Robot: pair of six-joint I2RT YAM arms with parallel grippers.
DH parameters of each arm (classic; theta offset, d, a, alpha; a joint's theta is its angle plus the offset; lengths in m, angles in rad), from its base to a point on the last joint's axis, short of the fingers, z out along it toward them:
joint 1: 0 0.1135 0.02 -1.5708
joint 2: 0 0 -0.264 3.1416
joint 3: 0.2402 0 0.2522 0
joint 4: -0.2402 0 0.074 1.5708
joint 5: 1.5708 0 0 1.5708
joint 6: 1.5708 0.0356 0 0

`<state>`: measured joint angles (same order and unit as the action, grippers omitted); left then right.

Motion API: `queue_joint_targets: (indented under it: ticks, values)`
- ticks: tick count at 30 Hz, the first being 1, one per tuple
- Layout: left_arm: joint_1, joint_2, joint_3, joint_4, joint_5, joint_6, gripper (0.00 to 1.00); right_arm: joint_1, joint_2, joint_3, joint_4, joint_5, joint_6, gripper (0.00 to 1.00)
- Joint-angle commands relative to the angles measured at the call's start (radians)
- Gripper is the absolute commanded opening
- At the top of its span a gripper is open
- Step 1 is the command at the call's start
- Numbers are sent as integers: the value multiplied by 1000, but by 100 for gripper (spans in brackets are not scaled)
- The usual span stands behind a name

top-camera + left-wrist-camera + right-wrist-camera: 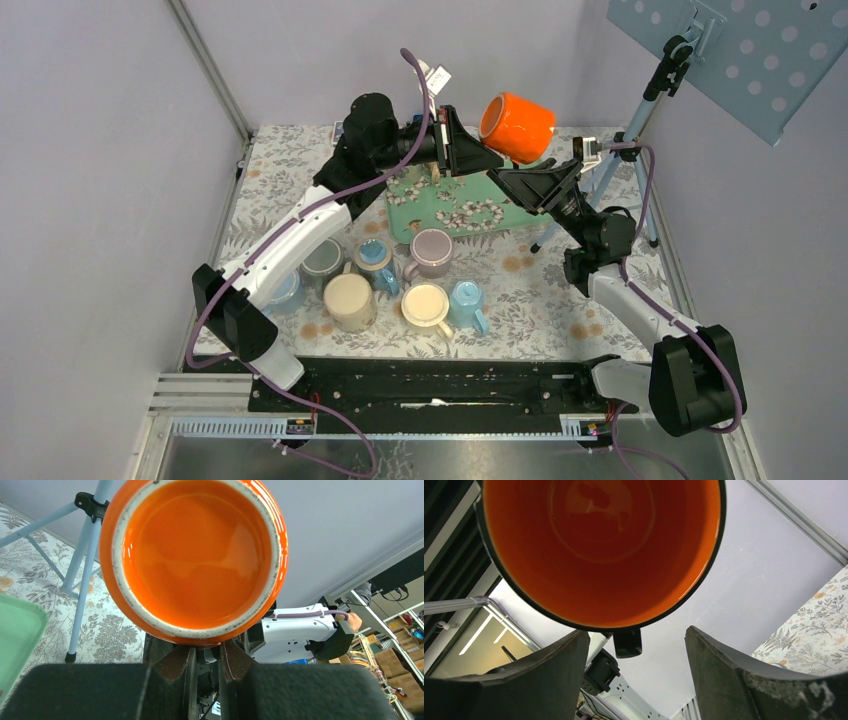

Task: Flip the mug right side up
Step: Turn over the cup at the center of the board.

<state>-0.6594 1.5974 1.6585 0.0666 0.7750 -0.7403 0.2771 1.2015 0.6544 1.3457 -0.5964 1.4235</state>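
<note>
**Mug aloft on a thin grip**

Top view: the orange mug (517,127) hangs tipped on its side over the far corner of the green tray (450,205), between the left gripper (478,158) and the right gripper (522,180). I judge a drop onto the tray the main risk.

Left wrist: I face the orange mug (195,560) base-on. The left gripper (205,655) is pressed nearly together just beneath it, apparently pinching its handle, though the contact is hidden. So narrow a hold could let it swing or slip.

Right wrist: I look into the orange mug (599,545). The right gripper (636,650) is spread wide, with the mug's body above its fingers and the handle between them. Closing now would miss.
</note>
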Motion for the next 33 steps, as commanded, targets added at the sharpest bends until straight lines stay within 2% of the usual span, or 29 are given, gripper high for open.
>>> queue_joint_targets:
  ticks: [1, 9, 16, 27, 33]
  values:
    - [4, -68, 17, 164, 38, -21, 0, -4, -28, 53, 46, -27, -1, 75]
    - [5, -57, 8, 171, 50, -33, 0, -5, -52, 64, 12, -31, -28, 62]
    - [4, -47, -4, 184, 45, -41, 0, -4, -85, 83, -52, -36, -76, 59]
    - [4, -21, -1, 245, 58, -95, 0, -4, -120, 84, -133, -50, -138, 47]
    - [4, -21, -10, 249, 63, -100, 0, -5, -132, 87, -162, -45, -159, 43]
